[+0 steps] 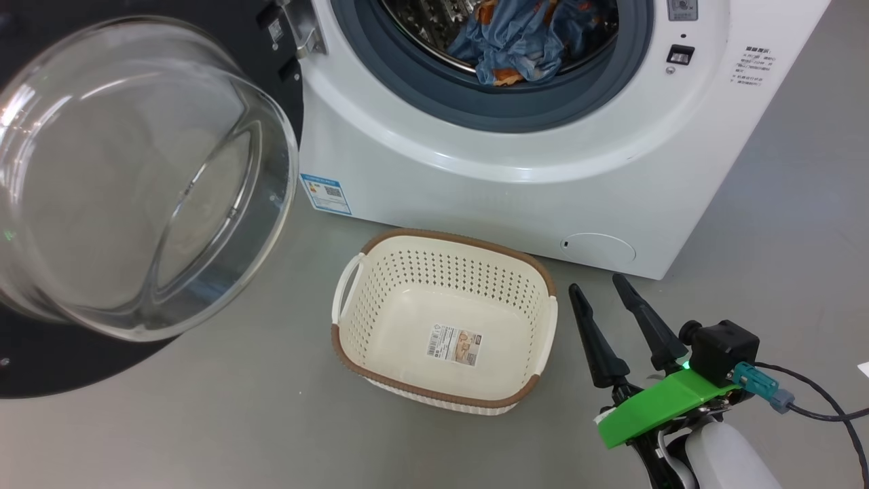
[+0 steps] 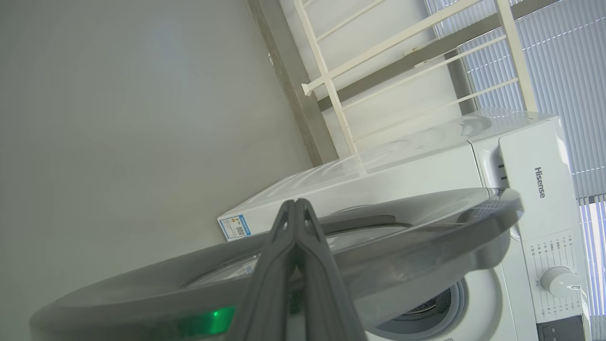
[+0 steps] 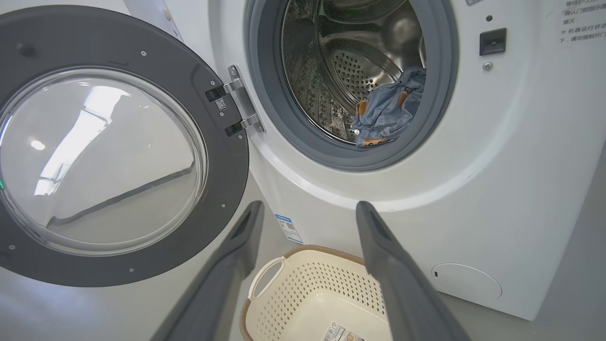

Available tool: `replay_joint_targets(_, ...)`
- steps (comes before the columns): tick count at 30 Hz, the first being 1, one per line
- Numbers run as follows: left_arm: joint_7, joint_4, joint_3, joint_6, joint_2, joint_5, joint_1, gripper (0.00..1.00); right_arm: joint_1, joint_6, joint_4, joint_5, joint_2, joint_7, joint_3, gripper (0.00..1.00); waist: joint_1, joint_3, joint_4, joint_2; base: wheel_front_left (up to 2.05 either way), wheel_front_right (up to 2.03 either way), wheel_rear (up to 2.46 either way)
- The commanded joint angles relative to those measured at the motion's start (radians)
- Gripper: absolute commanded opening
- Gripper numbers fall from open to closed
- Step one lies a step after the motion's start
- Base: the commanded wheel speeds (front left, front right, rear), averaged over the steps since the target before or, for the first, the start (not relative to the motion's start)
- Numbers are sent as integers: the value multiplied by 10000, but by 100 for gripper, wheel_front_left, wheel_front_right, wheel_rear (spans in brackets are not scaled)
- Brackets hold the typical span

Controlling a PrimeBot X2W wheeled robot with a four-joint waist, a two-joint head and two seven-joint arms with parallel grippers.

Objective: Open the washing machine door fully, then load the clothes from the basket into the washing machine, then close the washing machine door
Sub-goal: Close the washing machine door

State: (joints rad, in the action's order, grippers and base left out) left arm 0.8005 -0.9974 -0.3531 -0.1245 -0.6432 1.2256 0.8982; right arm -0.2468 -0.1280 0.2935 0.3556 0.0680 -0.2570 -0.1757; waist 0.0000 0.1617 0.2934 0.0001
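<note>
- The grey floor [image 1: 237,421] carries a white washing machine [image 1: 516,197]. In the left wrist view a pale wall is beside it.
- The door [image 1: 136,176] of the machine stands wide open. It hangs on its hinge at the left of the round opening, and its clear glass bowl faces outward.
- The clothes [image 1: 516,41], light blue with orange prints, lie in the steel drum, low at the front and just behind the grey rubber ring.
- The basket [image 1: 380,299] stands upright on the floor in front of the machine, near it but apart from it. A label sticker [image 1: 455,344] lies on its bottom.
- The right hand [image 1: 597,284] is open, with its two dark fingers spread apart and gripping nothing. It hovers just beside the right side of the basket and points toward the machine.
- The left hand [image 2: 296,202] is closed, with its fingers pressed together. It is close to the outer side of the door; I cannot tell if it touches it.
</note>
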Motion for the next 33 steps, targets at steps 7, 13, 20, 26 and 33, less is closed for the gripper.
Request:
replay_joint_targets(7,1113,1183,157,-61,-180,477,-971,0,94,-27,-270,134,-116,-48,-154,100,0,-206,60,-1,0,0,0)
replay_joint_targets(13,1774,2016,181,-61,27,873,-1509,0,191,-27,-298,181,-119,-48,-155,100,0,-307,55,-1,0,0,0)
replay_joint_targets(20,2365,2918,173,21,284,1216,-1852,0,274,-27,-312,273,-120,-48,-144,100,0,-446,22,-1,0,0,0)
replay_joint_targets(26,2927,3958,289,225,554,1419,-2307,0,384,-27,-343,316,-119,-48,-124,100,0,-557,7,-1,0,0,0)
replay_joint_targets(33,3497,5623,400,755,1045,1703,-3093,0,474,-27,-341,367,-106,-48,-150,100,0,-688,-12,-1,0,0,0)
